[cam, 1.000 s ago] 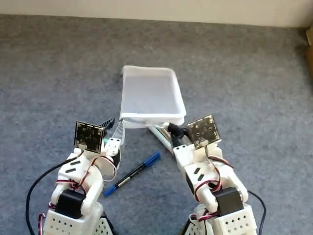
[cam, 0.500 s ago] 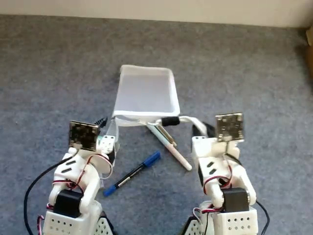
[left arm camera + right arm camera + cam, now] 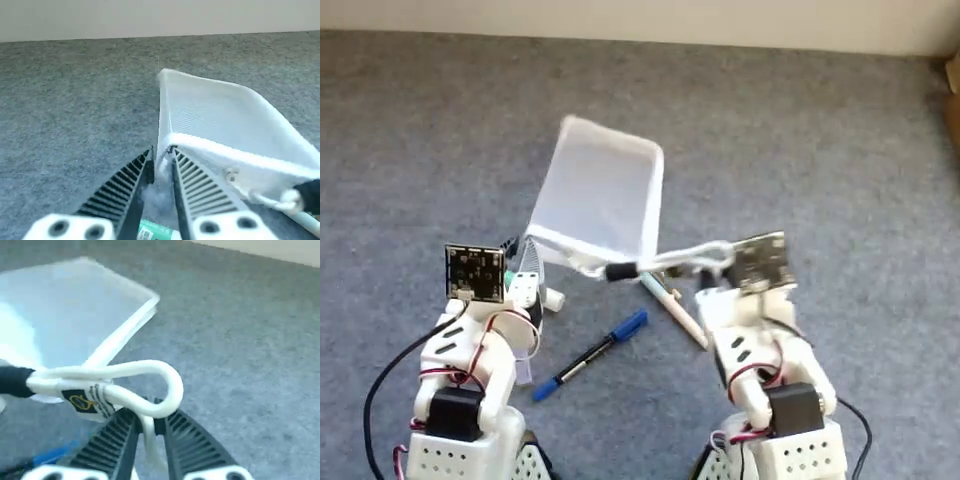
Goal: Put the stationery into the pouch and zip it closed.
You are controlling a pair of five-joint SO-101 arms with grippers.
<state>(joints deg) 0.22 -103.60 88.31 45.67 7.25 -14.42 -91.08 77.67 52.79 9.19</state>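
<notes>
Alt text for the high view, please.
Both arms hold a white mesh pouch: the left gripper pinches its near corner, the right gripper grips its white strap. A blue pen and a white pen lie on the grey carpet between the arms.

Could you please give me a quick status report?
Left gripper shut on pouch corner. Right gripper shut on strap. Blue pen, white pen on carpet.

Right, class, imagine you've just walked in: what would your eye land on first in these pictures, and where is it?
The white mesh pouch, set askew in the middle of the grey carpet and held from both sides: the left gripper pinches its near corner, and the right gripper is shut on its white loop strap. Next, the blue pen and the white pen, lying on the carpet between the arms, outside the pouch.
</notes>
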